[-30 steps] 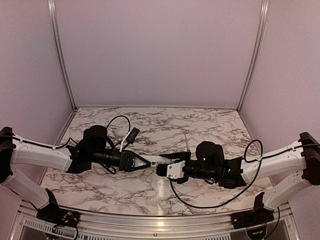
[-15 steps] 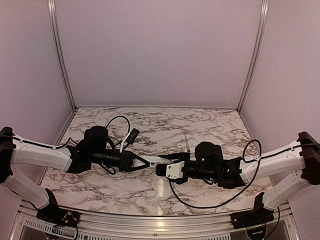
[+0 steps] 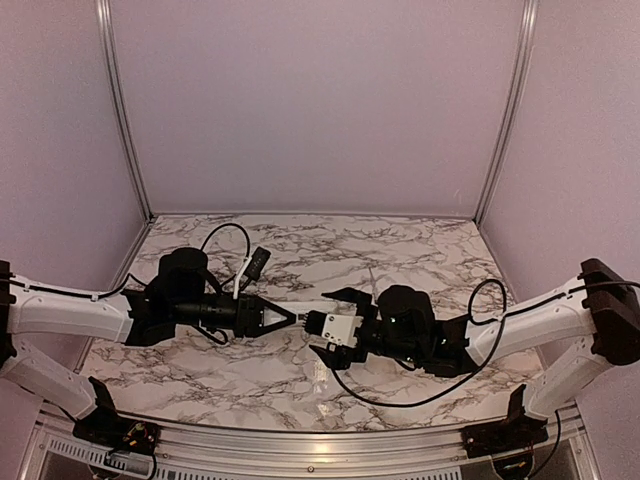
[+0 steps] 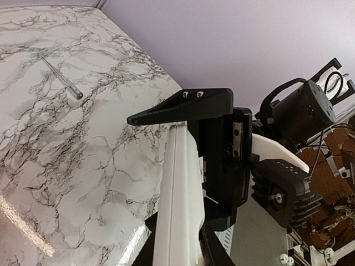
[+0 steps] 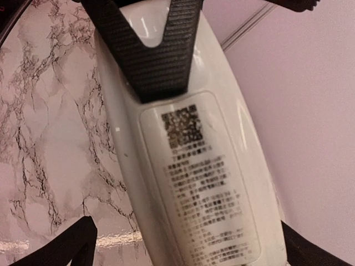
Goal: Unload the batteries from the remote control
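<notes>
Remote control (image 3: 306, 317), a slim white bar, hangs in the air above the middle of the marble table (image 3: 400, 250), a little toward 6 o'clock from the table's centre in the overhead view, with its length running from 9 o'clock to 3 o'clock. The left gripper (image 3: 292, 314) comes in from 9 o'clock and is pinched onto the remote control's 9 o'clock end. In the right wrist view one of its black ribbed fingers (image 5: 158, 50) lies flat against the white shell at 12 o'clock. Below that finger the remote control (image 5: 194, 183) shows a face with a printed label carrying a square code and lines of small text. The right gripper (image 3: 320, 322) reaches in from 3 o'clock with its fingers spread wide, one at 12 o'clock of the free end and one at 6 o'clock, neither touching it. Its two black fingertips (image 5: 64, 246) sit in the bottom corners of its own camera view, the right one close beside the shell's edge. From the left wrist camera the remote control (image 4: 180, 194) runs up toward the right gripper's upper finger (image 4: 180, 108), which crosses just past its tip. A thin grey rod (image 4: 62, 79) lies flat on the table, at about 1 o'clock from the remote control in the overhead view. A black cable (image 3: 225, 238) loops above the left arm.
</notes>
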Controlling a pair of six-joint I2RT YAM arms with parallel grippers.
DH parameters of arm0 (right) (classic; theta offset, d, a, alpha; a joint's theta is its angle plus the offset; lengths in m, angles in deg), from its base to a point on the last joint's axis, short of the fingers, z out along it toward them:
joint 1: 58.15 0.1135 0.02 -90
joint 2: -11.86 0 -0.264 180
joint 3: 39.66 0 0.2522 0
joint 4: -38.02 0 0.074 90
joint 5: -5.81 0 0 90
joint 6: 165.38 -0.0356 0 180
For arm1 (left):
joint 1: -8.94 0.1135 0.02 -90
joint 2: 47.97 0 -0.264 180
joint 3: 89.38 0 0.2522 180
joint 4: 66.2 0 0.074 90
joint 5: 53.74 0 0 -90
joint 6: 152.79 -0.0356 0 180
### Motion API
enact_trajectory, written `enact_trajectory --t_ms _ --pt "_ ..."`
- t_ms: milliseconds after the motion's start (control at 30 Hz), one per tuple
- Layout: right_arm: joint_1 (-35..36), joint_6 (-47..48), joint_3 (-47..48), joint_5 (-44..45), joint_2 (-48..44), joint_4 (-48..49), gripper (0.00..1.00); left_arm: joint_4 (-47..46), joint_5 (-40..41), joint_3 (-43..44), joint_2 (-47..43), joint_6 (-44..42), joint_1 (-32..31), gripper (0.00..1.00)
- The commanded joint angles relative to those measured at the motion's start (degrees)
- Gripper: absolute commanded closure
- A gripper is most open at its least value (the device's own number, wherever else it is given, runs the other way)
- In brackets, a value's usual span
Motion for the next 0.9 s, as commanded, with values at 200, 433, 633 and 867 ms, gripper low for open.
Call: enact_trajectory --t_ms 200,433,633,867 --pt "0.41 -13.15 1.90 10.37 -6.39 2.31 0.02 -2.36 12.49 -5.06 -10.45 -1.79 -0.18 1.00" --pt "0.41 -17.64 2.53 12.43 -9.69 -0.68 0.01 -1.22 15.53 -5.98 -13.41 -2.52 -0.04 1.00" --pt "0.11 -23.81 -2.78 16.47 -14.71 6.51 0.01 -0.82 16.31 -5.96 -12.77 -2.44 0.94 1.00" --pt "-2.43 -35.55 -3.84 16.57 -20.50 2.00 0.02 -4.07 15.05 -7.14 -12.47 -1.00 4.01 1.00"
